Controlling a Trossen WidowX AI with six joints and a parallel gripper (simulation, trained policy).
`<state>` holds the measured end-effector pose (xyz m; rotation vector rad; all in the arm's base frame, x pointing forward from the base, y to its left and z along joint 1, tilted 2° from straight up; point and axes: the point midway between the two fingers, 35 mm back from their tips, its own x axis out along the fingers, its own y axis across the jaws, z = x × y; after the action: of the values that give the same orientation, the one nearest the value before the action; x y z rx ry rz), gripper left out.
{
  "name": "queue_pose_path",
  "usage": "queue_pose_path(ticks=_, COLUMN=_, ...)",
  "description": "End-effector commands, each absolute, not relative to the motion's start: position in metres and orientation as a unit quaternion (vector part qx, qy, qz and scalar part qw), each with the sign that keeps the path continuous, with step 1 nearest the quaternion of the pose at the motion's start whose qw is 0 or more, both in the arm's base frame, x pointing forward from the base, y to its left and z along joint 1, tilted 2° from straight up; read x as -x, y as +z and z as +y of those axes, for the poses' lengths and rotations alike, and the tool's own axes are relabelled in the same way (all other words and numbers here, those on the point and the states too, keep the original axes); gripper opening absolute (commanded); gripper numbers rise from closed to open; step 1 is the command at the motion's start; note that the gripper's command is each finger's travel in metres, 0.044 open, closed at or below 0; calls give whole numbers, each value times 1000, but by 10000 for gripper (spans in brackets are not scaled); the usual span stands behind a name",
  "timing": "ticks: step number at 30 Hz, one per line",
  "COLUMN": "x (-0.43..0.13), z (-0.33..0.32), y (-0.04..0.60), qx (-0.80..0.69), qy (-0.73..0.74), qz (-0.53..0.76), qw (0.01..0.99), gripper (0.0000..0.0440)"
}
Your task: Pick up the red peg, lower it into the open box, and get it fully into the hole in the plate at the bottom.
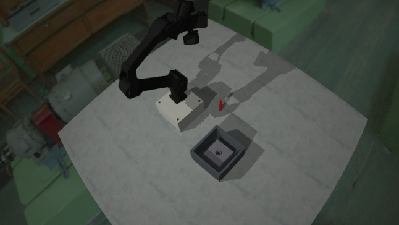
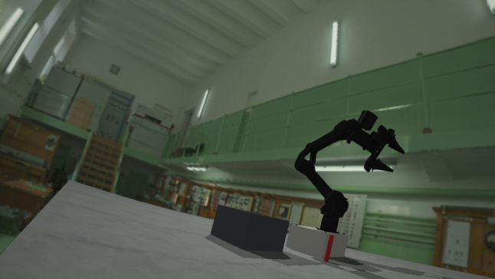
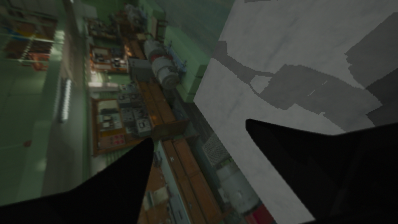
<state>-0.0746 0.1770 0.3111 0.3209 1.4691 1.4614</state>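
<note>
The red peg stands upright on the table, between the arm's base and the far right side in the top view. The dark grey open box sits apart from it. The light plate at its bottom shows a round hole, with no peg in it. My gripper is open and empty, raised high above the table and well away from both peg and box. The wrist view shows both dark fingers spread, with neither peg nor box between them.
The arm stands on a cream base block close to the peg and box. The pale table carries the arm's shadows. Its edges show around the arm, with green blocks and wooden furniture beyond.
</note>
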Motion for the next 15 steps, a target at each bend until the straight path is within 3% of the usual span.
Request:
queue_pose_path(ticks=1, x=58, z=191, y=296, qx=-138, qy=564, qz=611, qw=538, gripper=440)
queue_pose_path(ticks=15, x=-28, z=218, y=238, qx=-178, qy=364, qz=626, qw=666, gripper=440)
